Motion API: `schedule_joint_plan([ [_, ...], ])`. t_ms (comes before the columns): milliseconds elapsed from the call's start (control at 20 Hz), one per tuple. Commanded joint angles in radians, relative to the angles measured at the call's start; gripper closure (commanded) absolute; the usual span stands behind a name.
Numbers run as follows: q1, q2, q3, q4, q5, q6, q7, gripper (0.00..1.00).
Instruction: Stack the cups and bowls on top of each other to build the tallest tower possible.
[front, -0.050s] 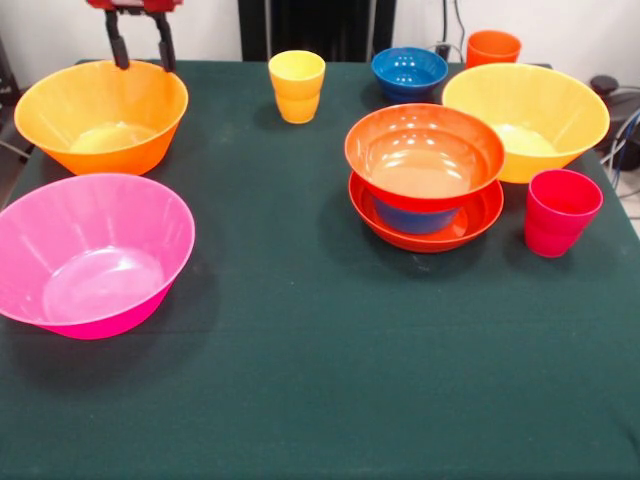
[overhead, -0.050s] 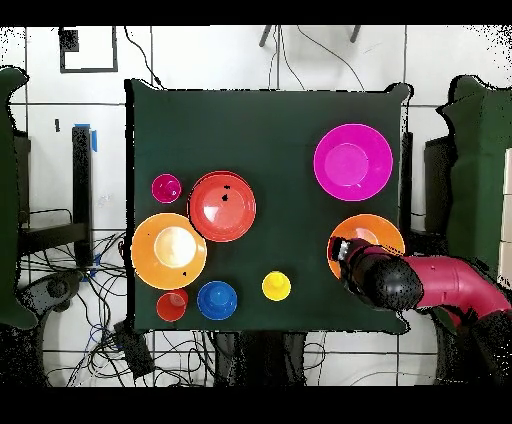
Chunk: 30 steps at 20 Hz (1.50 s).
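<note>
**Hand parted above the far orange bowl; short pile stands mid-bench**

Front view, near to far. A near strip of the dark green cloth-covered bench (front, -0.050s: 320, 400) lies bare right up to its front edge. At nine o'clock sits the large translucent pink plastic bowl (front, -0.050s: 92, 252), close to the left edge. At three o'clock stands the small red-pink plastic tumbler (front, -0.050s: 561, 211), near the right edge. Just left of it is the tower (front, -0.050s: 425, 175): a shallow red-orange plastic bowl at the bottom, a small blue bowl in it, and a second red-orange bowl resting tilted on top. Behind and touching the pile at two o'clock is a large orange-yellow plastic bowl (front, -0.050s: 530, 125). Further back stand the small yellow plastic tumbler (front, -0.050s: 296, 86) at twelve o'clock, a second small blue plastic bowl (front, -0.050s: 409, 72), and the small orange plastic tumbler (front, -0.050s: 493, 47) at the far edge.

At ten o'clock is the other large orange-yellow plastic bowl (front, -0.050s: 100, 115). The hand (front, -0.050s: 141, 55) hangs over its right rim, its two dark fingers (front, -0.050s: 118, 50) spread moderately with nothing between them.

The front view shows the fingers and the blue bowl inside the pile; the overhead view hides both, the pile reading as one red disc (overhead, -0.050s: 222, 206). The overhead view shows instead the red and black arm (overhead, -0.050s: 420, 285) reaching in over the bench edge, covering part of that bowl (overhead, -0.050s: 375, 232). The pile is well apart from the hand, with open cloth and the yellow tumbler between.
</note>
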Motion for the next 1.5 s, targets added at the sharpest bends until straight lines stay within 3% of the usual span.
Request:
schedule_joint_plan([
  [50, 0.081, 0.073, -0.086, -0.011, -0.029, -0.092, 0.096, 0.0],
  [750, 0.137, 0.127, -0.159, -0.046, -0.024, -0.162, 0.092, 0.0],
  [1500, 0.173, 0.136, -0.244, -0.095, -0.046, -0.132, 0.052, 0.0],
])
